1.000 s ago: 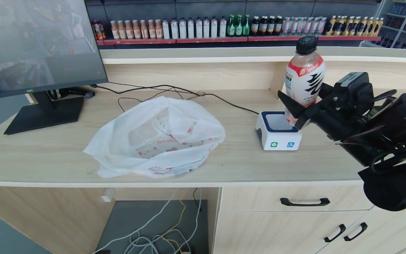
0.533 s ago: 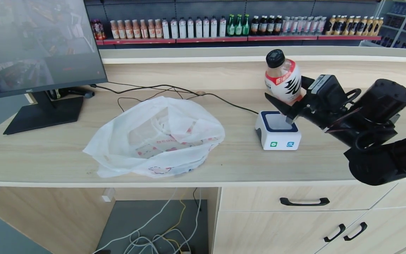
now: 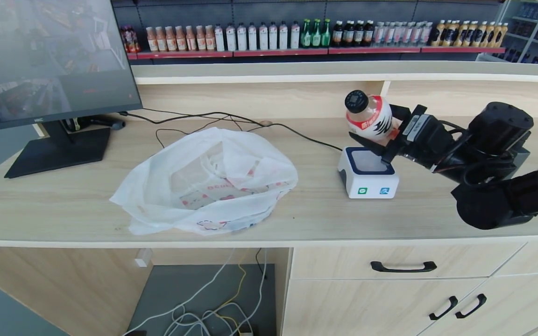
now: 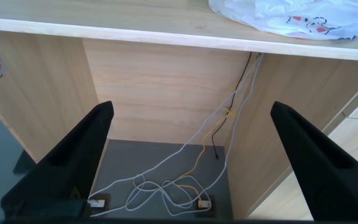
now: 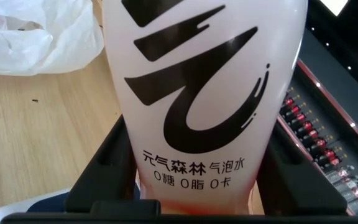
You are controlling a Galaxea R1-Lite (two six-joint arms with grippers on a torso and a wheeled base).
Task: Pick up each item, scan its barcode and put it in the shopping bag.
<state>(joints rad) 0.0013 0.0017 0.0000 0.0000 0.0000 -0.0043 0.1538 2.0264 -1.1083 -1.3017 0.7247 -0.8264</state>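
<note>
We are seeing bare light-wood countertop (image 3: 320, 214) lying open between the crumpled white plastic shopping bag (image 3: 208, 182) and the white box scanner (image 3: 367, 179). Black cables (image 3: 231, 119) and the dark flat monitor (image 3: 49, 60) are crowding the rear left.

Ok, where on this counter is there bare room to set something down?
The counter is bare between the shopping bag and the barcode scanner, and between the monitor stand and the bag. The front strip before the scanner is free too. Crowded: cables behind the bag, and the right gripper holding the bottle at the scanner.
</note>
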